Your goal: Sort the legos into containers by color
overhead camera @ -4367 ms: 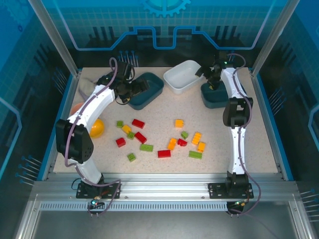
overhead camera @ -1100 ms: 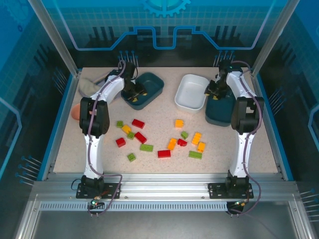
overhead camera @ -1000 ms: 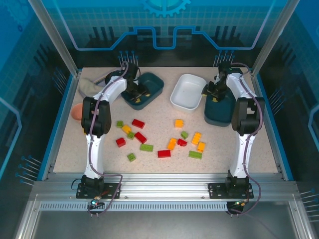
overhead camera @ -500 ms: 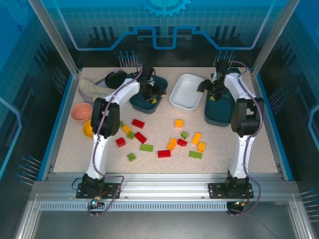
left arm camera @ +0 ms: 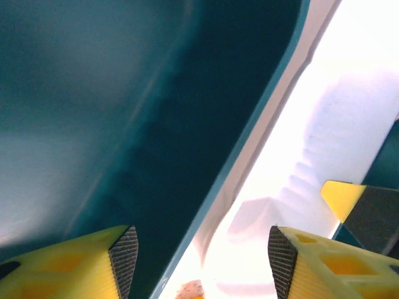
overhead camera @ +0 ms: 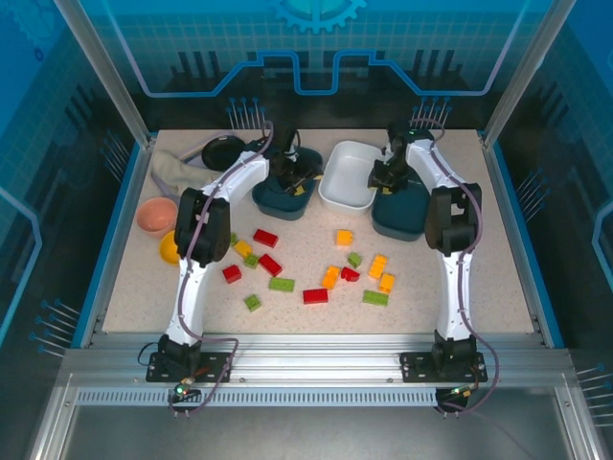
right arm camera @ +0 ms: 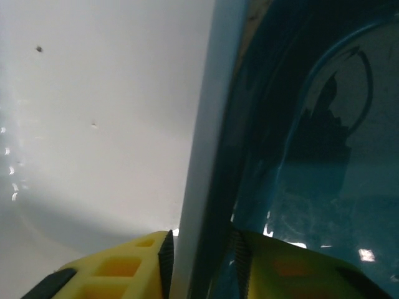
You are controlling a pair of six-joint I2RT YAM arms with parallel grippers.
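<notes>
Three tubs sit side by side toward the table's far edge, probably bunched for sorting.
Right gripper: fingers narrow, pinching white tub rim against right tub.
Left gripper: fingers wide, straddling left tub wall, gripping nothing.
Legos lie loose mid-table, unsorted.

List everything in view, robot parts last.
Red plastic bricks: five, red, scattered centre.
Lime green plastic bricks: six, green, same scatter.
Orange-yellow plastic bricks: five, orange-yellow, same scatter.
Left dark teal plastic tub: one, teal, far centre.
White plastic tub: one, white, between teal tubs.
Right dark teal plastic tub: one, teal, against white tub.
Round black dish: one, black, far left.
Round pink bowl: one, pink, left edge.
Orange round object: one, orange, beside pink bowl.
Grey cloth: one, grey, far left.
Left pincer: open, astride left tub's wall.
Right pincer: closed over white and right tubs' walls.
</notes>
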